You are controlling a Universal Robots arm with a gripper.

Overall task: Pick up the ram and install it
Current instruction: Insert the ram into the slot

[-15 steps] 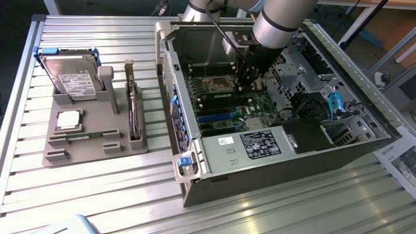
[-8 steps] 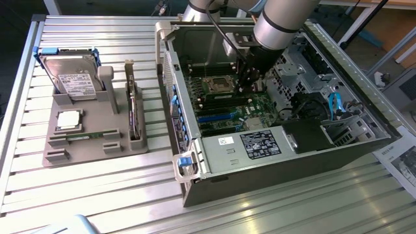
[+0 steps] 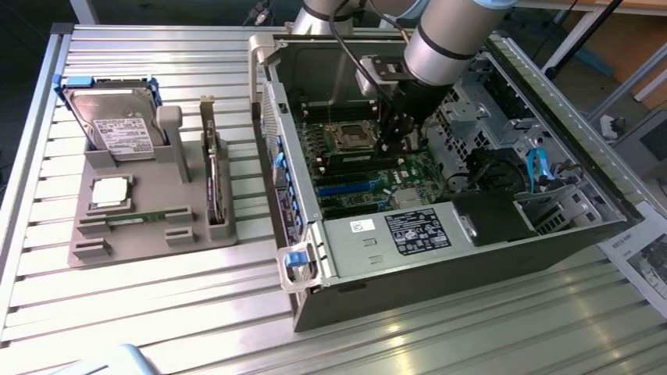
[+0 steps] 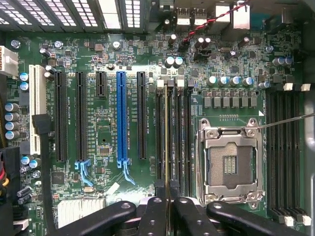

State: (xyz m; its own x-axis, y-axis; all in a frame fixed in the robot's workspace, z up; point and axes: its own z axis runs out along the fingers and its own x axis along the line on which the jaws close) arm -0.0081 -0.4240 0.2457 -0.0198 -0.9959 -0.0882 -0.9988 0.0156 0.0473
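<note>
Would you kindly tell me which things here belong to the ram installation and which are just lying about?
Belonging to the job: the ram, edge-on in the tool; the memory slots; the open computer case.

Just lying about: the hard drive, the processor chip and the expansion card, all in the grey holder.

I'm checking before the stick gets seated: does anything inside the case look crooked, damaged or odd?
Nothing stands out. The gripper holds the ram edge-on, running straight along the memory slots, not skewed. The processor socket is empty, with no visible damage.
</note>
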